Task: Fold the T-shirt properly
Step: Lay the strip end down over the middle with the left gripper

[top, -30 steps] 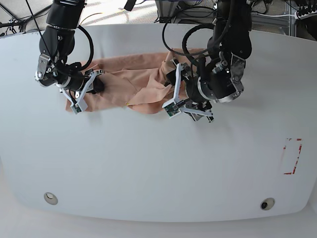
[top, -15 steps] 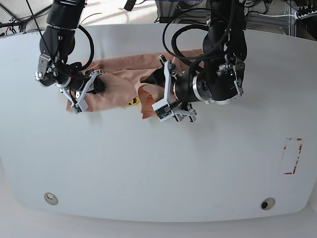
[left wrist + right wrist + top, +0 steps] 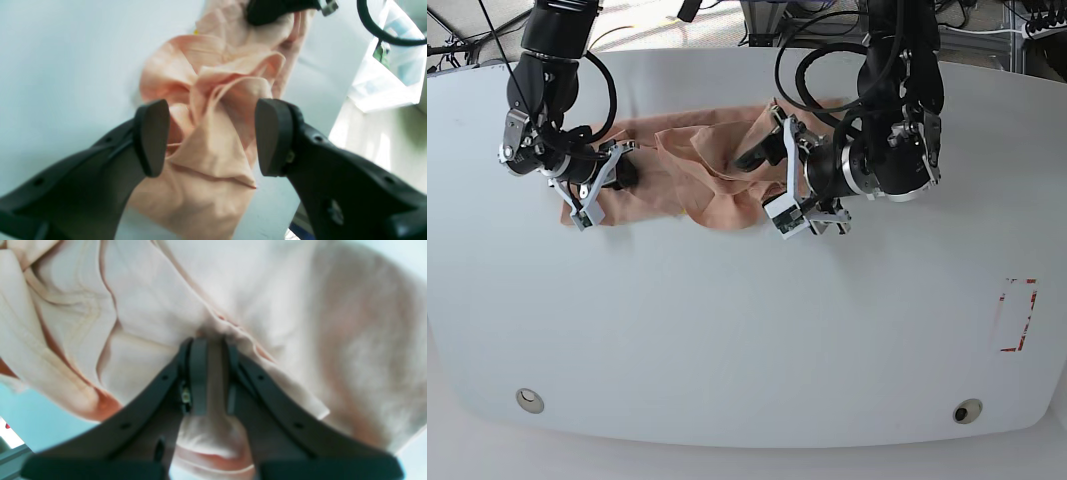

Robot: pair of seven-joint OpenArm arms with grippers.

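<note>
Left claw (image 3: pixel 210 136) stands wide above the bunched end of the T-shirt (image 3: pixel 213 110), its fingers (image 3: pixel 151 136) apart with rumpled cloth seen between them and nothing gripped; right claw (image 3: pixel 211 373) is narrow, pinching a fold of the T-shirt (image 3: pixel 267 300) at the opposite end; in the base view the T-shirt (image 3: pixel 687 175) lies crumpled on the far half of the white tabletop (image 3: pixel 727 330), stretched between the two arms; a red-and-white marker (image 3: pixel 1017 315) sits well apart near the tabletop's edge.
</note>
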